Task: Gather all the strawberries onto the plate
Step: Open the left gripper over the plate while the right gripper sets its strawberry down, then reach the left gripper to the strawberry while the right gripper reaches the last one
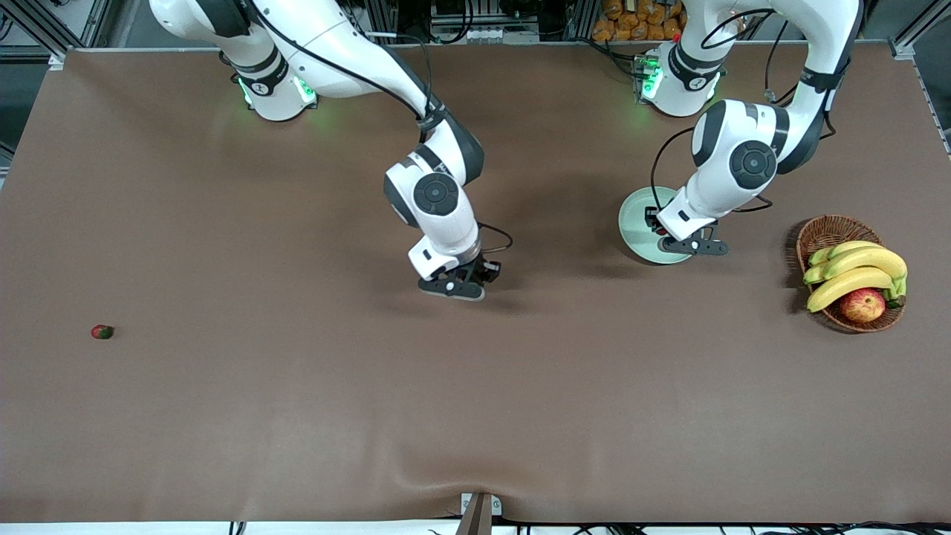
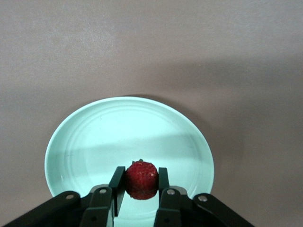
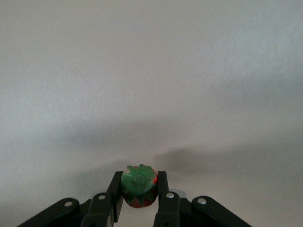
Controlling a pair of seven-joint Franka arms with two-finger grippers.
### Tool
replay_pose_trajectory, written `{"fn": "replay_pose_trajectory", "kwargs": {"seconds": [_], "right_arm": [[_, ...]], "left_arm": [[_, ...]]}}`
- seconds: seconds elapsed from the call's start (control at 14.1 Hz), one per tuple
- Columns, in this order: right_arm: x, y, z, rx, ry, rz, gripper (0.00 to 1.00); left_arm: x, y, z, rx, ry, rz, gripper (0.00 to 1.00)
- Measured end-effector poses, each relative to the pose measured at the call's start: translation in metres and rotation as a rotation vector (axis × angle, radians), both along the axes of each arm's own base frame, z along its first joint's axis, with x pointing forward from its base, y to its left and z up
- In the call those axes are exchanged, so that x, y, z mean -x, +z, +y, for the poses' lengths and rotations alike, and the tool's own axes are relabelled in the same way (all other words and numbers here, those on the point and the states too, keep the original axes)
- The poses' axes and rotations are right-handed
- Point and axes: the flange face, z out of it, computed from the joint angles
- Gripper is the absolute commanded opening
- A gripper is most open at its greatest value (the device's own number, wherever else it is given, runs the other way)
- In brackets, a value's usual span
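My left gripper is over the pale mint-green plate and is shut on a strawberry; the plate fills the left wrist view under it. My right gripper hangs over bare table near the middle and is shut on a second strawberry, green cap toward the camera. A third strawberry lies on the table toward the right arm's end, nearer the front camera than both grippers.
A brown wicker basket with bananas and an apple stands at the left arm's end of the table, beside the plate. The brown tablecloth has a fold at its front edge.
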Motion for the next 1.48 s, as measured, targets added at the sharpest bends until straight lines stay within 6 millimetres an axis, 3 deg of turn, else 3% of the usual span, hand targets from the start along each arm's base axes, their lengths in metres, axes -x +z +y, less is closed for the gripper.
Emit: {"fn": "replay_pose_trajectory", "kwargs": {"seconds": [0.14,0.21,0.28,0.35,0.42,0.49,0.78,0.92,1.06,1.27,1.48], "right_arm": [[0.006,-0.009,0.010,-0.047,-0.025,0.010,0.00],[0.010,-0.017,0.016,-0.064,-0.031,0.009,0.00],[0.016,-0.026,0.023,-0.074,-0.033,0.011,0.00],[0.022,-0.034,0.031,-0.080,-0.038,0.015,0.00],[0.027,-0.041,0.038,-0.083,-0.044,0.018,0.42],[0.032,-0.045,0.046,-0.086,-0.056,0.021,0.99],[0.033,-0.037,0.058,-0.104,-0.057,0.004,1.00],[0.016,-0.021,0.052,-0.113,-0.071,-0.032,1.00],[-0.011,0.009,0.034,-0.116,-0.091,-0.079,1.00],[-0.055,0.056,-0.022,-0.029,-0.066,-0.084,1.00],[-0.097,0.089,-0.110,0.090,0.027,-0.073,1.00]], "left_arm": [[0.001,-0.014,-0.002,-0.004,-0.004,0.008,0.56],[0.001,-0.020,-0.002,-0.006,-0.005,0.011,0.78],[0.001,-0.023,-0.003,-0.006,-0.006,0.013,0.92],[0.001,-0.023,-0.003,-0.006,-0.006,0.012,1.00],[0.000,-0.023,-0.003,-0.006,-0.006,0.010,1.00],[-0.001,-0.022,-0.003,-0.005,-0.006,0.007,1.00],[-0.015,-0.005,-0.008,0.000,-0.009,0.005,1.00],[-0.031,0.018,-0.014,0.002,-0.015,0.026,1.00],[-0.051,0.047,-0.020,0.012,-0.018,0.009,1.00],[-0.075,0.077,-0.029,0.029,-0.024,-0.050,1.00],[-0.093,0.093,-0.049,0.042,-0.037,-0.092,1.00]]}}
